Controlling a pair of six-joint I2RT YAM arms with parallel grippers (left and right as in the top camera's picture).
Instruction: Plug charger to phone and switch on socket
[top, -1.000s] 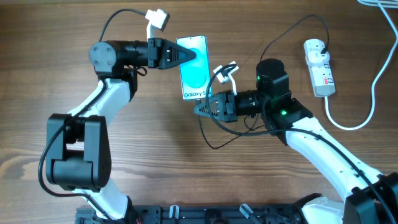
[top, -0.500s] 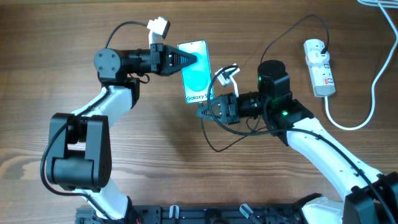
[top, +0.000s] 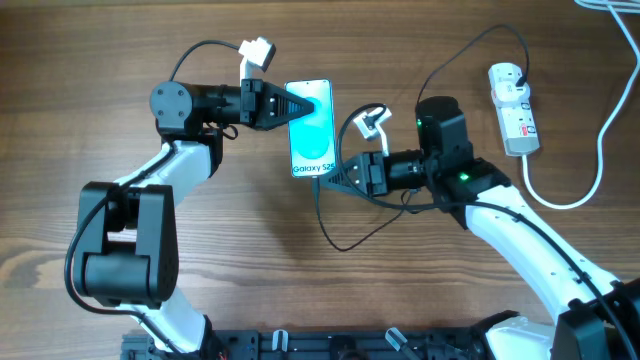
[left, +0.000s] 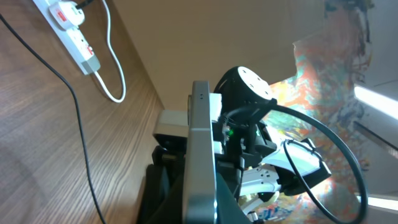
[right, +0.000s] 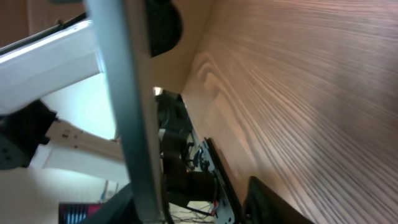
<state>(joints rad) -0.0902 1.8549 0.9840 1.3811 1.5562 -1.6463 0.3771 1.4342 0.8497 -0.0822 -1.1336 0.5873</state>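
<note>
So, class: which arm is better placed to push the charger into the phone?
Right. The right hand is letting go of the charger at the bottom end of the phone; the left hand is busy gripping its top.

Tip of the charger (top: 342, 248) vanishes between right gripper (top: 322, 183) and phone (top: 311, 128); socket (top: 513, 108) switches too small to read. Right wrist: phone edge blurred, cropped below.
</note>
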